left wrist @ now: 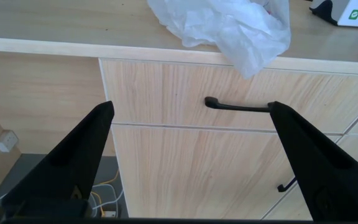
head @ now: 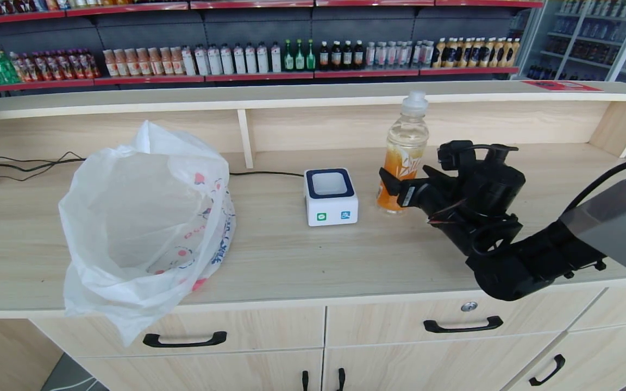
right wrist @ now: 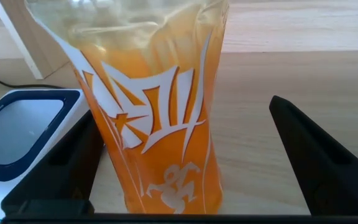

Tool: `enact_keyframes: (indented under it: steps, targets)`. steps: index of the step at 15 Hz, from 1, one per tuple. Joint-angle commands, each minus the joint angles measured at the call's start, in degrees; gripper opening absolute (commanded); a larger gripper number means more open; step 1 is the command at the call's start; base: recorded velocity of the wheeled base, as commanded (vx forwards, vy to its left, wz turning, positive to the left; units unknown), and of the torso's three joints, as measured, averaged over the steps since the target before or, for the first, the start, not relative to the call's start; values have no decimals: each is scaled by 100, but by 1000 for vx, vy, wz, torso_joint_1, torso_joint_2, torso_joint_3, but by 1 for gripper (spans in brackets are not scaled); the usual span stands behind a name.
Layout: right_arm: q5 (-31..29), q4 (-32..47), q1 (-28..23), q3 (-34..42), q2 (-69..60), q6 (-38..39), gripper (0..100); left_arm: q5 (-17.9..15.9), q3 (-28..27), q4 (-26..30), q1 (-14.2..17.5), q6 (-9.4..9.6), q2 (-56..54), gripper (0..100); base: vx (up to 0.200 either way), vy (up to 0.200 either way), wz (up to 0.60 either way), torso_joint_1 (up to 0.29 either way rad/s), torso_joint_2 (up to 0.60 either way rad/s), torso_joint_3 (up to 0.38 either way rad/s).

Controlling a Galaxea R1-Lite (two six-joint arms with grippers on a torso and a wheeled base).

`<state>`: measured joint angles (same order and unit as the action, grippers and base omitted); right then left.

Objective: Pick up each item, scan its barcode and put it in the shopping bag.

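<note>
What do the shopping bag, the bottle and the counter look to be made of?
Shopping bag: thin plastic film, translucent white, crumpled, slightly glossy.
Bottle: probably clear plastic, liquid visible near the top, glossy orange printed sleeve, white cap.
Counter: pale matte wood grain; likely laminate, though solid wood cannot be ruled out.

Left gripper (left wrist: 190,109) and right gripper (right wrist: 185,155) each hold jaws wide apart.

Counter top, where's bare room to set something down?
Bare wood between the shopping bag and the barcode scanner, and along the counter front before the scanner. Crowded right of it: drink bottle with right gripper around it.
</note>
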<state>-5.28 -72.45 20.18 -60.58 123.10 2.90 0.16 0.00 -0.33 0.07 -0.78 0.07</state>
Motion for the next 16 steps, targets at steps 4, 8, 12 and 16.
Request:
enact_keyframes:
  steps: [4,8,12,16]
  targets:
    - [141,3,-49,-68,83,0,100,2,0,-2,1,-1,1,100,0,0,0,0,0,0]
    - [299,-6,-58,-209,179,0,100,2,0,-2,1,-10,1,100,0,0,0,0,0,0]
    - [308,-6,-58,-209,179,0,0,2,0,-2,1,-19,1,100,0,0,0,0,0,0]
    - [308,-41,-84,-200,179,-9,0,2,0,-2,1,-19,1,100,0,0,0,0,0,0]
